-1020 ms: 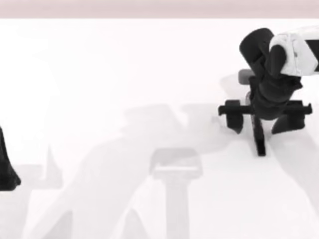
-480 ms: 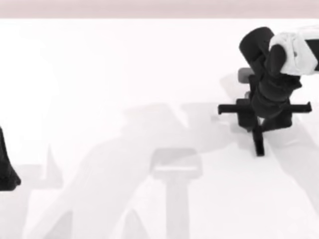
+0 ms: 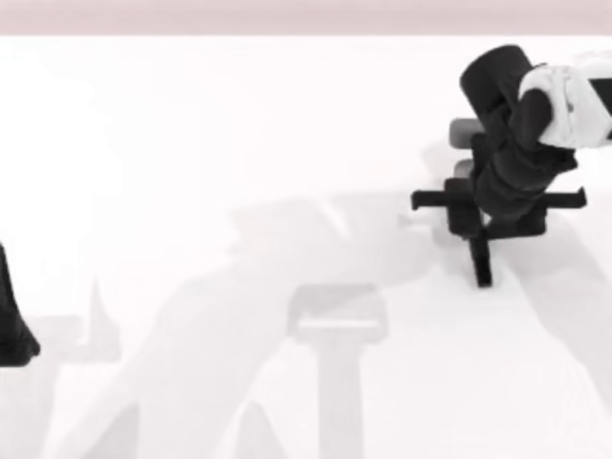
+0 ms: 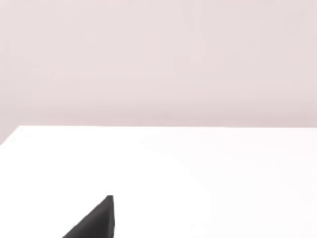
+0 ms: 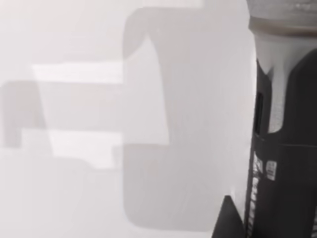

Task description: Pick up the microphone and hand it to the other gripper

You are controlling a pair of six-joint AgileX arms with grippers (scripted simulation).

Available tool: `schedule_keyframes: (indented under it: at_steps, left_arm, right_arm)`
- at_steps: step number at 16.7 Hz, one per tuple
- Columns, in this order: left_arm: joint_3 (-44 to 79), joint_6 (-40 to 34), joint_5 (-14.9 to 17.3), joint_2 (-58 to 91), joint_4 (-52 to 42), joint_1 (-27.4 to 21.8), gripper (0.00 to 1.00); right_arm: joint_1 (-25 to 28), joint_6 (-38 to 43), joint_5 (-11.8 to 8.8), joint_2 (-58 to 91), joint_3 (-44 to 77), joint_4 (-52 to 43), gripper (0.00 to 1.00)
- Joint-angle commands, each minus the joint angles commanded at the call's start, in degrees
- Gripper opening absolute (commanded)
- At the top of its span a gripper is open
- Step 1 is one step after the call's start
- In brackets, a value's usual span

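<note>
The microphone (image 3: pixel 480 263) is at the right of the table in the top view, its grey mesh head (image 3: pixel 465 134) toward the back and its slim black handle pointing to the front. My right gripper (image 3: pixel 486 222) comes down from above and is shut on the handle. In the right wrist view the microphone (image 5: pixel 287 148) fills one side, with one black fingertip (image 5: pixel 227 220) pressed beside it. The other gripper, my left gripper (image 3: pixel 13 325), is parked at the table's left edge, and one of its fingertips (image 4: pixel 94 220) shows over bare table with nothing near it.
The white table (image 3: pixel 239 124) carries only grey shadows of the arms. Its back edge (image 3: pixel 306 36) meets a pale pink wall.
The right gripper's fingers, wide apart a second ago, have come together on the microphone handle. Gripper and microphone have then shifted slightly back and left. The left arm has not moved.
</note>
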Motion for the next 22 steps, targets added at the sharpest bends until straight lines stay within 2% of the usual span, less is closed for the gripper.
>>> schedule_keyframes:
  at_steps: [4,12,15,19,22]
  left_arm:
    - [0.0,0.0,0.0,0.0,0.0,0.0,1.0]
    - [0.0,0.0,0.0,0.0,0.0,0.0,1.0]
    - [0.0,0.0,0.0,0.0,0.0,0.0,1.0]
    - [0.0,0.0,0.0,0.0,0.0,0.0,1.0]
    - [0.0,0.0,0.0,0.0,0.0,0.0,1.0]
  right_arm:
    - [-0.1,-3.3,-4.8,-2.8,-3.8,14.8,0.0]
    - [-0.5,-12.4,-17.8,-12.0,-16.2,58.8,0.0]
    - [-0.7,-15.5,-22.0,-16.0,-20.3,71.7,0.0]
    - [-0.8,-18.2,-25.2,-19.7,-23.3,80.3,0.0]
    - [-0.9,-18.4,-25.5,-20.2,-23.5,81.1,0.0]
